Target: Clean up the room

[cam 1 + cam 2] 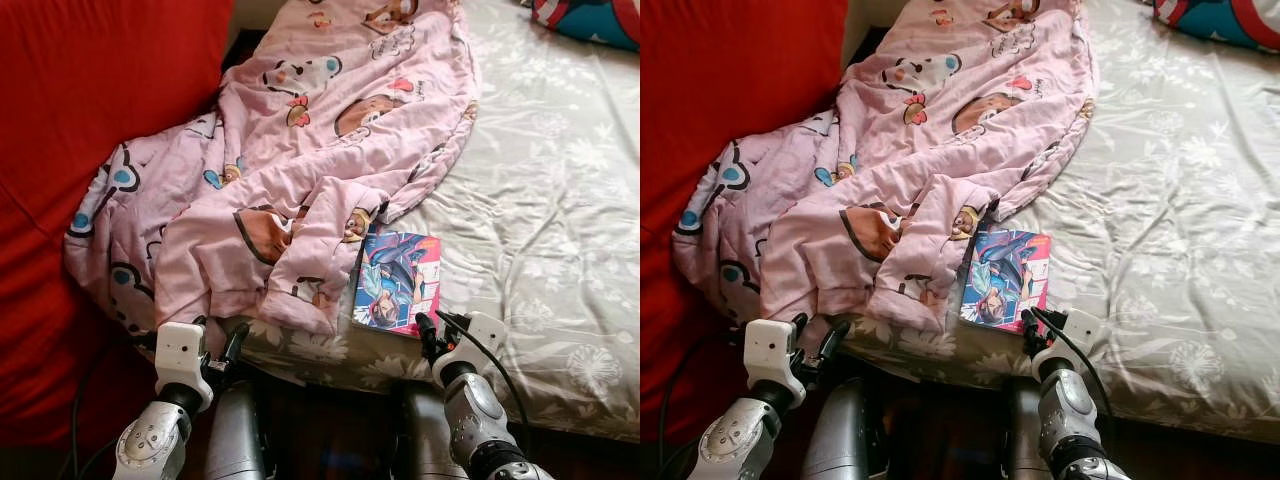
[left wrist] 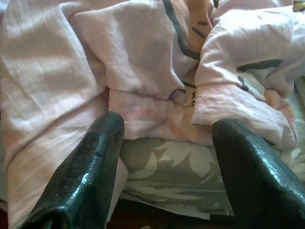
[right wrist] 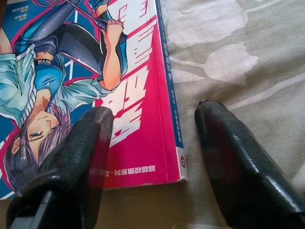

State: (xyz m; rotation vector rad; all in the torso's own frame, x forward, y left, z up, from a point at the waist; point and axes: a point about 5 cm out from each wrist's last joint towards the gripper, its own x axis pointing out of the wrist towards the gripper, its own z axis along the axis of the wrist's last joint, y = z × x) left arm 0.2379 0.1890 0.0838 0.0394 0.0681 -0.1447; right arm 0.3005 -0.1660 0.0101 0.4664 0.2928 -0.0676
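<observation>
Comic book [image 1: 397, 281] on bed [image 1: 540, 200]

A bed [image 1: 560, 200] in a grey flowered sheet [image 1: 540, 300] stretches ahead of the hands and off to the right. Red fabric [image 1: 90, 90] rises on the left. Daylight falls across the sheet; below the bed's edge the floor [image 1: 330, 430] lies dark.

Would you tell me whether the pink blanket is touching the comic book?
Touching. The left eye view shows the pink blanket lying against the comic book at its upper left corner.
</observation>
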